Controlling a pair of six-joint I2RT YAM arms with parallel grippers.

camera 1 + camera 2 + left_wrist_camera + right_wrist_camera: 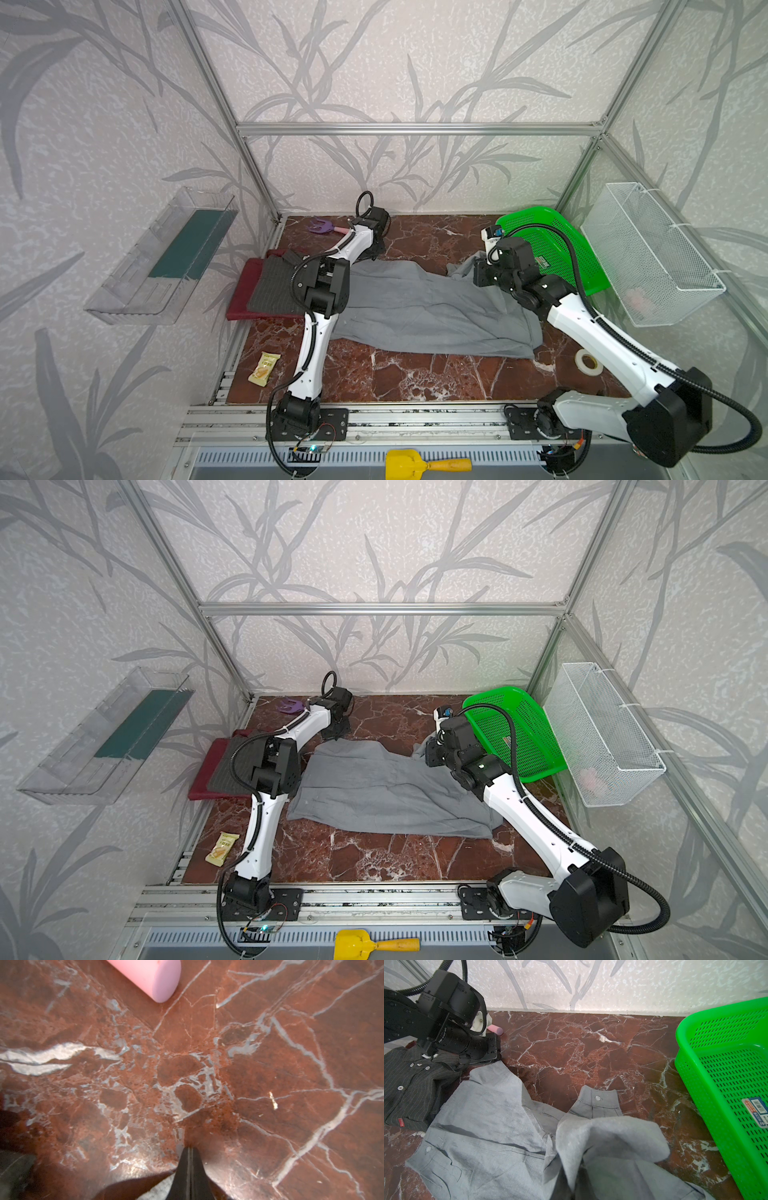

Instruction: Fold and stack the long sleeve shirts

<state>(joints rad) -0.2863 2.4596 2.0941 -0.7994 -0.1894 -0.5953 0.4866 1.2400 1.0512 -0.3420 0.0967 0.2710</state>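
Note:
The light grey shirt (424, 311) (386, 796) (488, 1126) lies spread across the middle of the marble table, collar end toward the right. My right gripper (577, 1184) (478, 270) is shut on a raised fold of it at the back right, and cloth hides the fingers. My left gripper (189, 1150) (376, 251) is shut at the shirt's back left corner, tips down on the table, with a thin pale strip between the fingers and grey cloth beside them. At the left, the folded dark pinstriped shirt (274, 291) (415, 1088) rests on the folded maroon shirt (243, 295).
A green mesh basket (552, 249) (726, 1064) leans at the back right beside a white wire basket (648, 257). A tape roll (588, 362), a snack packet (264, 369), a purple and pink toy (324, 226) (151, 976) and a yellow shovel (415, 463) lie around.

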